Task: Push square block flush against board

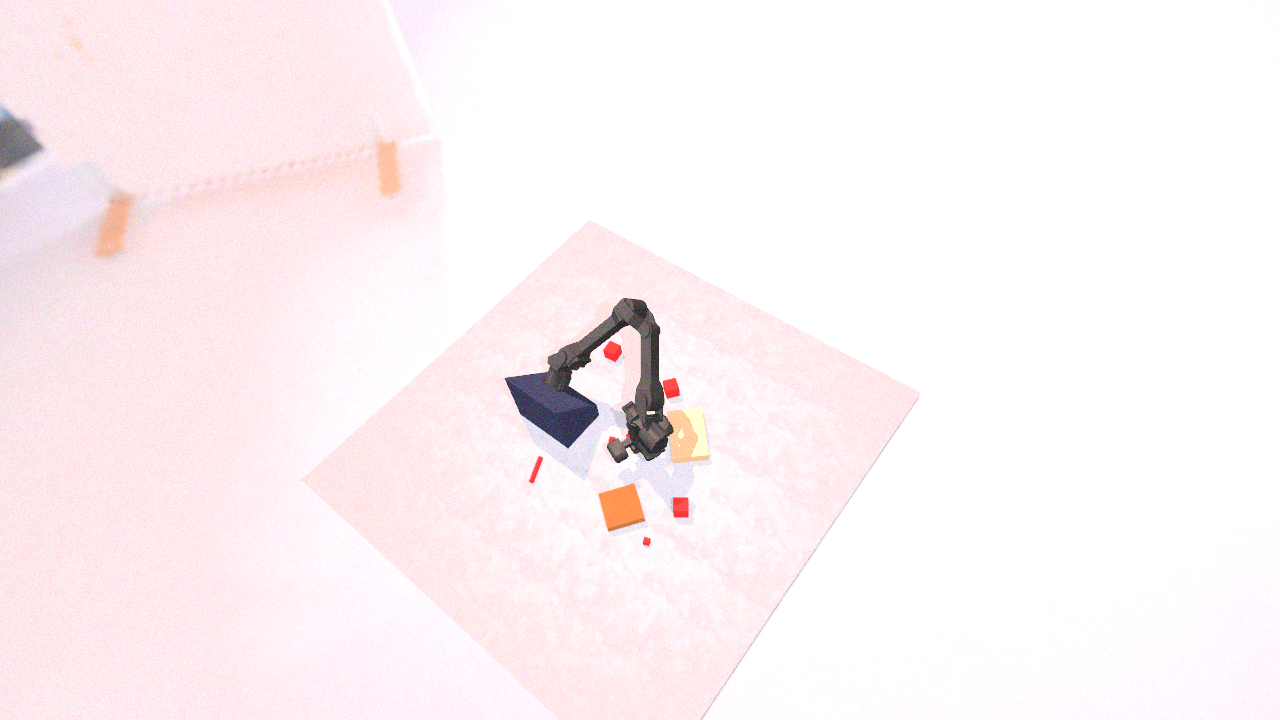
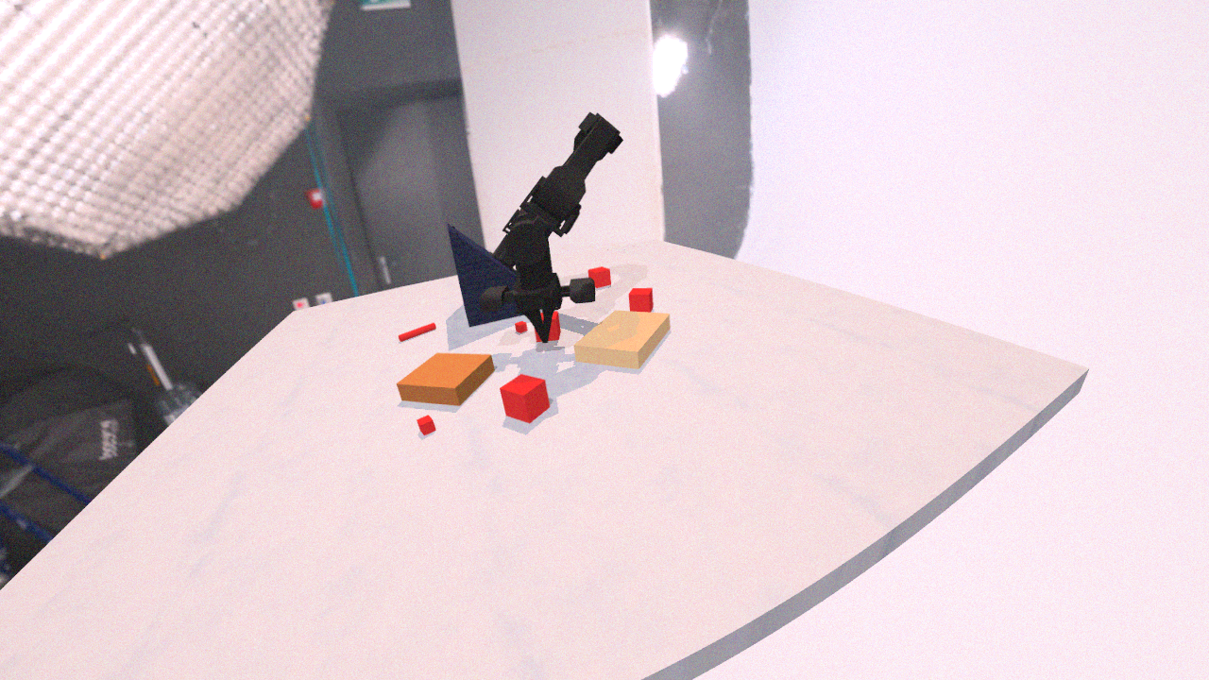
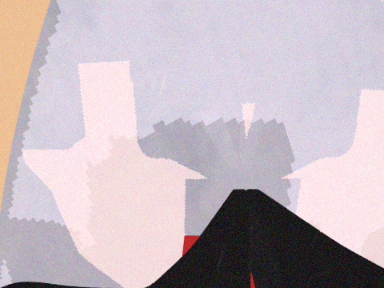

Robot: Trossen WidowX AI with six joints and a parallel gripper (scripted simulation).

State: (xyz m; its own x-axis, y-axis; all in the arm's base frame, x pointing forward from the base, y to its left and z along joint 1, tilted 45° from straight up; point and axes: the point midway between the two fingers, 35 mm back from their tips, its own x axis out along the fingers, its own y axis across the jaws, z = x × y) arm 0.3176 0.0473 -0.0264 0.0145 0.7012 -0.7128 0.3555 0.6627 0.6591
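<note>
The orange square block (image 1: 621, 507) (image 2: 445, 376) lies flat. The longer pale yellow board (image 1: 699, 435) (image 2: 625, 333) lies flat, apart from the block; its edge shows at the left of the wrist view (image 3: 14, 60). The two stand with a wide gap between them. My gripper (image 2: 545, 340) (image 3: 244, 202) is shut and empty, with its tips low over the table between block and board, nearer the board in the exterior view. The gripper body hides its tips in the top view. I see no contact with the board in the wrist view.
A red cube (image 2: 553, 328) (image 3: 190, 243) is right behind the fingertips. Another red cube (image 1: 680, 507) (image 2: 523, 398) lies in front of the gap. More red cubes stand beyond the board. A red rod (image 1: 535, 470) (image 2: 417, 331) lies near the dark blue wedge (image 1: 554, 416) (image 2: 477, 283).
</note>
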